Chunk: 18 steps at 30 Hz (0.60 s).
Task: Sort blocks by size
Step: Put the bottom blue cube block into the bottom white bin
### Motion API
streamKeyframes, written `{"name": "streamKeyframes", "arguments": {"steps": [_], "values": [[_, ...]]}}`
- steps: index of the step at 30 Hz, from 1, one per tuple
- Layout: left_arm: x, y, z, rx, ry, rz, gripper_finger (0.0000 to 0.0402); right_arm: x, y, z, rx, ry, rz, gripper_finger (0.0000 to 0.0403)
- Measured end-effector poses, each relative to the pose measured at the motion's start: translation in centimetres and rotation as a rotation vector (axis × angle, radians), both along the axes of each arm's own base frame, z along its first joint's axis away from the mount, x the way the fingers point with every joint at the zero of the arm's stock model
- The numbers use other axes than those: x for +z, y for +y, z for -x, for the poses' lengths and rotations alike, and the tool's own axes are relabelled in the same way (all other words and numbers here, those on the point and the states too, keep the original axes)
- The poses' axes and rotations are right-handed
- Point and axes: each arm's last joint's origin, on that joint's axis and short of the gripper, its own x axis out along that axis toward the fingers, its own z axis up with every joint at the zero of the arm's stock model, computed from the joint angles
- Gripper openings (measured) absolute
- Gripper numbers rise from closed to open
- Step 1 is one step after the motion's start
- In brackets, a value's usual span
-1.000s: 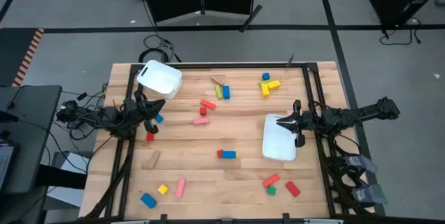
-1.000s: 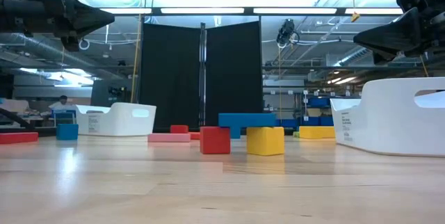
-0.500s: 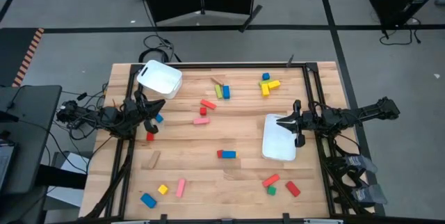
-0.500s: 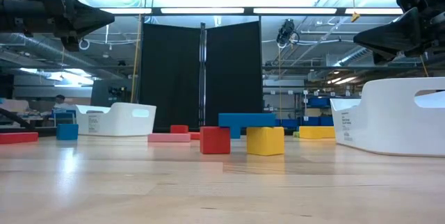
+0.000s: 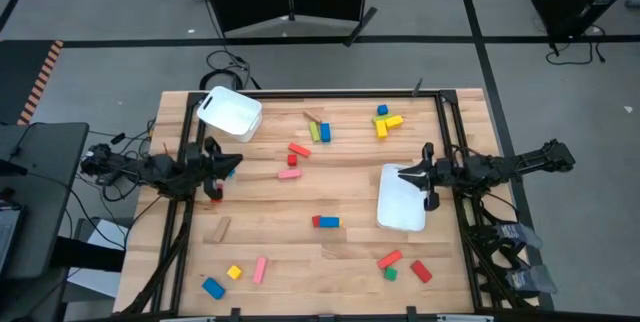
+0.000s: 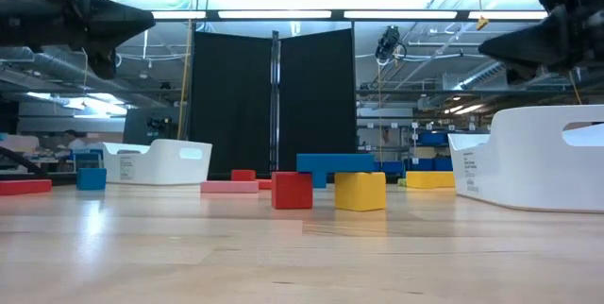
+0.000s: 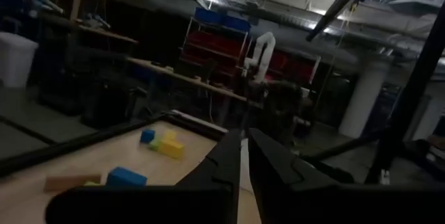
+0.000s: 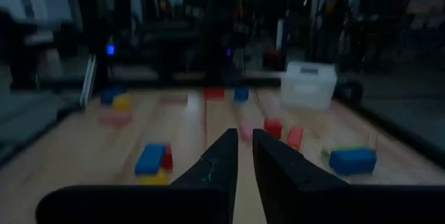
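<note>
Wooden planks make up the table [image 5: 300,252], ringed by grey workshop floor, and the blocks [image 5: 325,222] lie scattered all over it — a red and blue pair mid-table, more near the far edge and along the near edge. Neither white bin shows a block inside, the one at the far left corner [image 5: 230,113] or the one on the right [image 5: 401,198], so the sorting looks barely begun. Left gripper [image 5: 231,162] hangs near the left edge with its fingers together, empty; right gripper [image 5: 403,173] hovers over the right bin's edge — fingers nearly together, empty too.
</note>
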Motion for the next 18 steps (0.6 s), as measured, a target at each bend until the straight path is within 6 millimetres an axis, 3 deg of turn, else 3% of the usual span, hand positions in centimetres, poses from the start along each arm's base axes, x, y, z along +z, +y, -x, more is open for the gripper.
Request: {"name": "streamKeyframes", "arguments": {"steps": [4,8,18], "values": [[0.2,0.1,-0.1,0.028,0.001,-0.014,0.0037,1.0,0.0,0.1,-0.004,-0.099,-0.028,0.0057],[2.5,0.3,0.0,0.096,0.040,0.042,0.0054,1.8,-0.1,0.2,0.000,-0.189,-0.100,0.0057],[6.9,-0.1,-2.2,0.289,0.756,0.210,0.0200,2.9,-0.2,0.5,-0.010,-0.300,-0.081,0.0057]]}}
